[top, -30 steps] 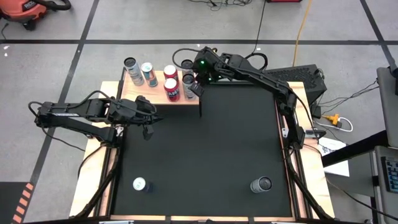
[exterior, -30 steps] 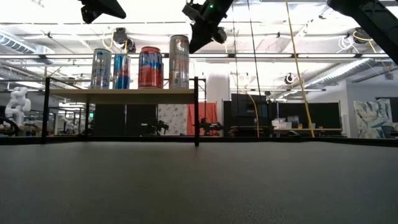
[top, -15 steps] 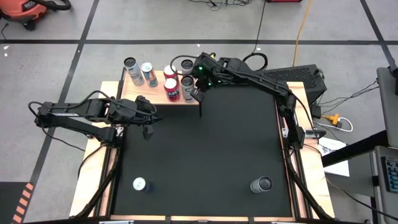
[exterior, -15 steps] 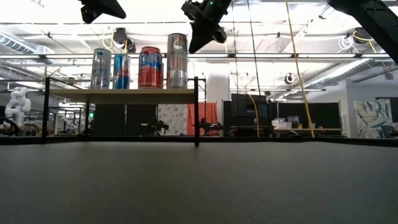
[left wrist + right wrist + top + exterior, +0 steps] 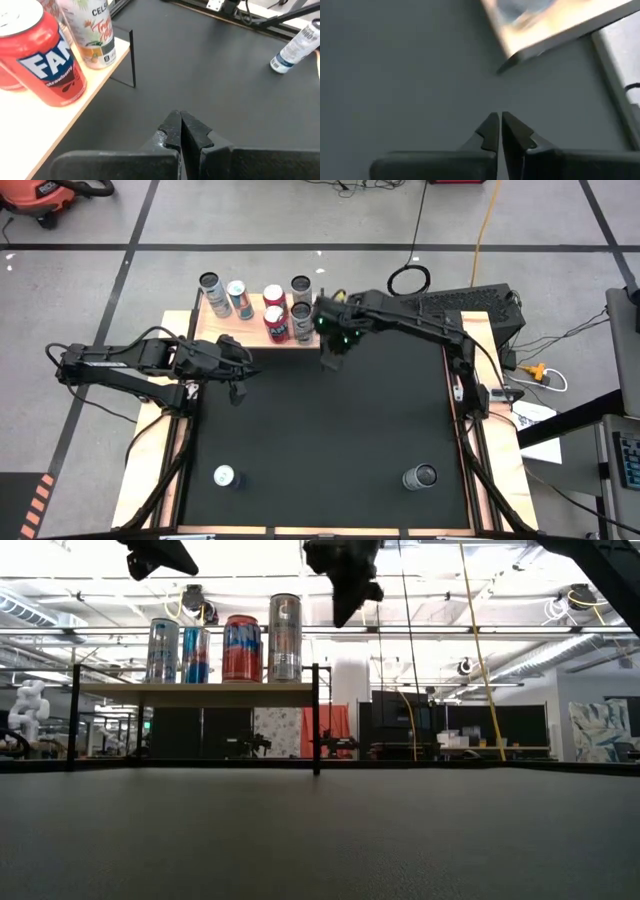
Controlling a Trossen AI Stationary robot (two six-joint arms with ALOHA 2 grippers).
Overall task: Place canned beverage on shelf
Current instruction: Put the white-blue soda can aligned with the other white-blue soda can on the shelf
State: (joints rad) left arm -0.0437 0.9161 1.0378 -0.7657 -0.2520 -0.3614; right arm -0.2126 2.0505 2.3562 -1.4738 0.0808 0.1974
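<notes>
The shelf [image 5: 228,332], a pale wooden board on a thin black frame, stands at the mat's far left. Several cans stand upright on it, among them a red one [image 5: 45,60] and a tall silver one [image 5: 286,637]. Two more cans stand on the black mat near its front edge, one white [image 5: 225,476] and one grey [image 5: 420,477]. My right gripper [image 5: 328,360] hangs shut and empty just off the shelf's right end, above the mat, pointing steeply down. My left gripper [image 5: 238,386] waits shut and empty in front of the shelf's left part.
Wooden strips edge the black mat [image 5: 340,430], whose middle lies bare. The shelf's black corner post [image 5: 316,720] stands right under my right gripper [image 5: 346,612]. Cables and a black box [image 5: 480,305] lie beyond the table's far right corner.
My right gripper has drawn back from above the cans at the shelf's right end toward the table's near edge and a little down, tipping to point more steeply downward. It stays shut. A can at the shelf's far right corner, earlier covered by the gripper, now shows.
</notes>
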